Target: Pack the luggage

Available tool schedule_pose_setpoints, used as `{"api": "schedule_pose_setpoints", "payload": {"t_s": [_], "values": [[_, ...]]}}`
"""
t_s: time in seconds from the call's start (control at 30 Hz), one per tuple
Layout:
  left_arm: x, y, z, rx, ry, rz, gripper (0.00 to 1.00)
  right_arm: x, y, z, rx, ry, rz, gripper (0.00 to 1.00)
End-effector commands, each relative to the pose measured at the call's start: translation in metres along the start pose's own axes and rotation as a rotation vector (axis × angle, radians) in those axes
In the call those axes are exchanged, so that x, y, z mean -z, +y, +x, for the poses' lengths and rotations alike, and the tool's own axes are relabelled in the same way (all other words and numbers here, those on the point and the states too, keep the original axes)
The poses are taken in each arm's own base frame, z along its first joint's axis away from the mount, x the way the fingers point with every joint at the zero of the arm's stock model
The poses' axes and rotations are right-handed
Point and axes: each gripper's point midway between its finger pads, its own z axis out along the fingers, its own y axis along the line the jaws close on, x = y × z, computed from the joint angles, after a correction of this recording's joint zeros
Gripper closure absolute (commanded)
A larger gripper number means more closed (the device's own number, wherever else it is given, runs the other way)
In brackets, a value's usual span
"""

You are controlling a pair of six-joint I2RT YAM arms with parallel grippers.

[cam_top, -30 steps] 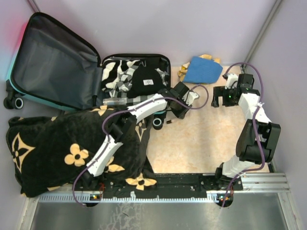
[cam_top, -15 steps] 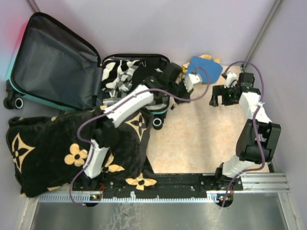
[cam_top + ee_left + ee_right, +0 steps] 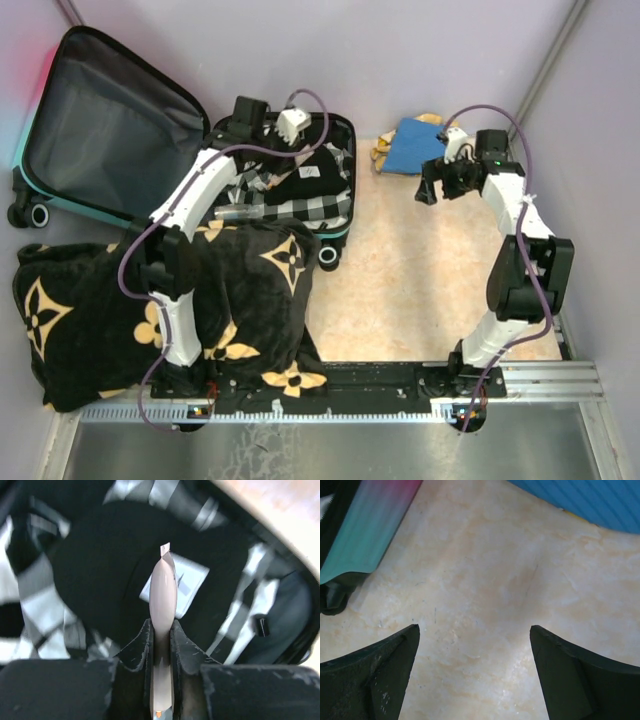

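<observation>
Smooth plastic luggage (image 3: 370, 525); plush blanket (image 3: 90, 290); glossy tube (image 3: 163, 590).

blue cloth (image 3: 580, 502) cropped, luggage (image 3: 289, 614) contents blurred

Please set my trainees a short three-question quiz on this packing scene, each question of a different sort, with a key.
1. True or false: the right gripper is open and holds nothing.
2. The left gripper is shut on: A) a pale slim tube; B) a red ball; C) a shoe.
3. Where does the blue cloth lie?
Key: 1 true; 2 A; 3 on the table, outside the luggage.
</observation>
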Motion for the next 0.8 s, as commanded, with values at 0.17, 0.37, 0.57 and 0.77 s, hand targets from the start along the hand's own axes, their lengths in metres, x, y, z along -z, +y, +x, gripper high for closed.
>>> {"api": "schedule_pose_setpoints", "payload": {"t_s": [0.17, 0.37, 0.57, 0.77], "values": [[0.063, 0.066, 0.076, 0.096, 0.113, -0.150, 0.93, -0.040, 0.022, -0.069, 0.091, -0.104, -0.114, 0.09], [0.075, 0.073, 0.052, 0.236, 0.023, -0.088, 0.92, -0.048, 0.038, -0.078, 0.095, -0.114, -0.150, 0.09], [0.070, 0.077, 0.028, 0.335, -0.051, -0.070, 0.92, -0.051, 0.043, -0.073, 0.093, -0.100, -0.159, 0.09], [0.069, 0.046, 0.052, 0.475, 0.109, 0.063, 0.61, -0.045, 0.044, -0.068, 0.116, -0.085, -0.149, 0.08]]}}
